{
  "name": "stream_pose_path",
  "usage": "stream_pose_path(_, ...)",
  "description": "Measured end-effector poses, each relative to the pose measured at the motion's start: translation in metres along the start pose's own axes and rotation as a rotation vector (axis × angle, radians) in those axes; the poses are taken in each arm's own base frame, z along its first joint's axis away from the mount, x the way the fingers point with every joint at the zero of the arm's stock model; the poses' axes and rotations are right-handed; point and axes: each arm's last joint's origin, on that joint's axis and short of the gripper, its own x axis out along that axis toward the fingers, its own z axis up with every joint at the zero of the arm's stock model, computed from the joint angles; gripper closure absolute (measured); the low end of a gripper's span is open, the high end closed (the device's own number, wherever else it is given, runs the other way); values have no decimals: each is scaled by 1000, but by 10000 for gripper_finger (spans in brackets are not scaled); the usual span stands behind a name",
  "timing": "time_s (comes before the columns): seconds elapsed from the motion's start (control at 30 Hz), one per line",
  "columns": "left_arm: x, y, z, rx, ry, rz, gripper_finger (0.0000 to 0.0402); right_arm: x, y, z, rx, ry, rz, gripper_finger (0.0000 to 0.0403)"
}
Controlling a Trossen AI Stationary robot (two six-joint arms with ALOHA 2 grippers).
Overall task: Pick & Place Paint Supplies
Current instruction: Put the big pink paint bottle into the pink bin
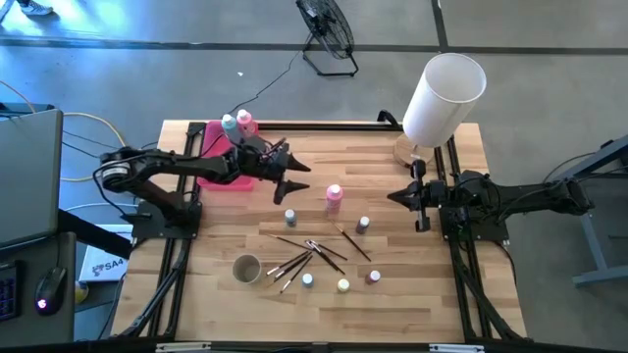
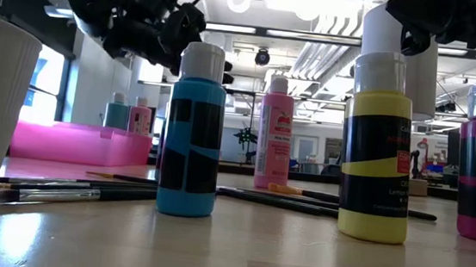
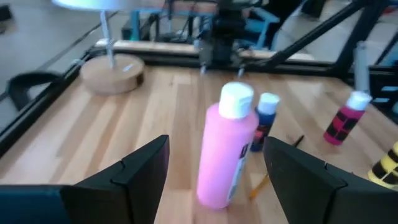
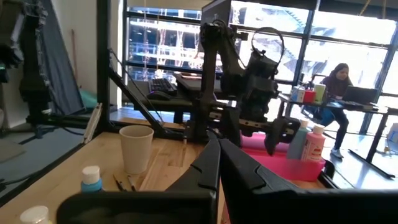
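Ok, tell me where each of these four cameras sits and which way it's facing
High: overhead, straight down on the table; both arms show.
Low: tabletop height, level past paint pots; left gripper above.
Left wrist: looks between open left gripper fingers at the pink bottle.
Right wrist: past shut right gripper toward the left arm and pink tray.
Shared: pink bottle in high, low, left wrist.

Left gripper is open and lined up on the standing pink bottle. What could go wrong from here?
The pink bottle stands tall and narrow, so a finger of the open left gripper could tip it. A small blue pot stands close behind and might get knocked. Brushes lie near and could be swept aside.
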Motion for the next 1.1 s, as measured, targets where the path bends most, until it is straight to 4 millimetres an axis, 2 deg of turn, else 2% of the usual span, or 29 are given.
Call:
stream_pose_path(0.53,58,13,8,-47,43,-146,144,0,0,0,0,1,-6,400)
stream_pose_path(0.93,80,5,9,-39,42,-233,144,0,0,0,0,1,-6,400)
stream_pose_path(1.1,82,3,11,-32,39,-213,144,0,0,0,0,1,-7,400)
